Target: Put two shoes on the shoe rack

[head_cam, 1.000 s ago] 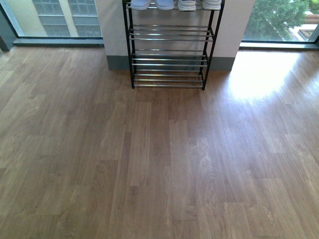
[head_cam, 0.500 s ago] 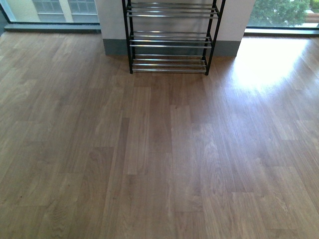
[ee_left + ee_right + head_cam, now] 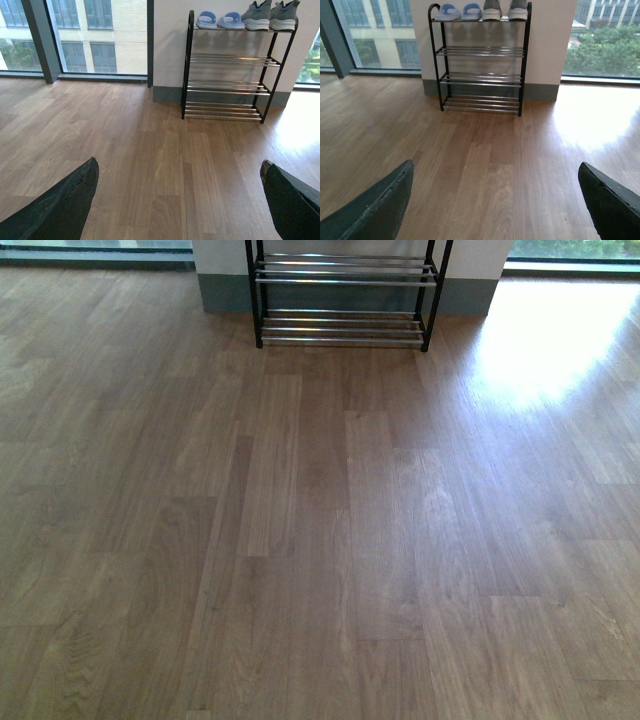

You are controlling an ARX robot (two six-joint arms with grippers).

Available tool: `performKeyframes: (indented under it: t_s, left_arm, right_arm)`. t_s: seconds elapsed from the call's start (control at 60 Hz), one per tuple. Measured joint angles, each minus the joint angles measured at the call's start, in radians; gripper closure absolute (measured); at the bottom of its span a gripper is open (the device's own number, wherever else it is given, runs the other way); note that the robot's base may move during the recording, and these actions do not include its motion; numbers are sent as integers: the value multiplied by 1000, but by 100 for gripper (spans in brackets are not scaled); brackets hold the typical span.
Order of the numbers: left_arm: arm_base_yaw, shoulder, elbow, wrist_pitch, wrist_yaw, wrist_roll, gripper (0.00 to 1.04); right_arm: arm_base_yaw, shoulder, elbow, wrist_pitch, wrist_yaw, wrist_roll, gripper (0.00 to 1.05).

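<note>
Resting on shoe rack (image 3: 227, 60) top tier: your grey sneakers (image 3: 271, 15), beside blue slippers (image 3: 220, 20); both end effectors (image 3: 180, 200) (image 3: 495, 200) released, empty.

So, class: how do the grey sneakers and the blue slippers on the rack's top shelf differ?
The sneakers are grey with white soles; the slippers are light blue. The sneakers are closed and taller; the slippers are open, low slides. In the right wrist view the slippers sit toward the window end of the rack, the sneakers at the other end. Both pairs share the top shelf, side by side.
</note>
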Motion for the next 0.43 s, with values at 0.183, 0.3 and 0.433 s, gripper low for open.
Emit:
performKeyframes:
  t_s: [0.183,0.3,0.433]
  left_arm:
    - [0,0,0,0,0,0,9]
    - [0,0,0,0,0,0,9]
    - [0,0,0,0,0,0,9]
  right_arm:
    - [0,0,0,0,0,0,9]
    - [0,0,0,0,0,0,9]
    - [0,0,0,0,0,0,9]
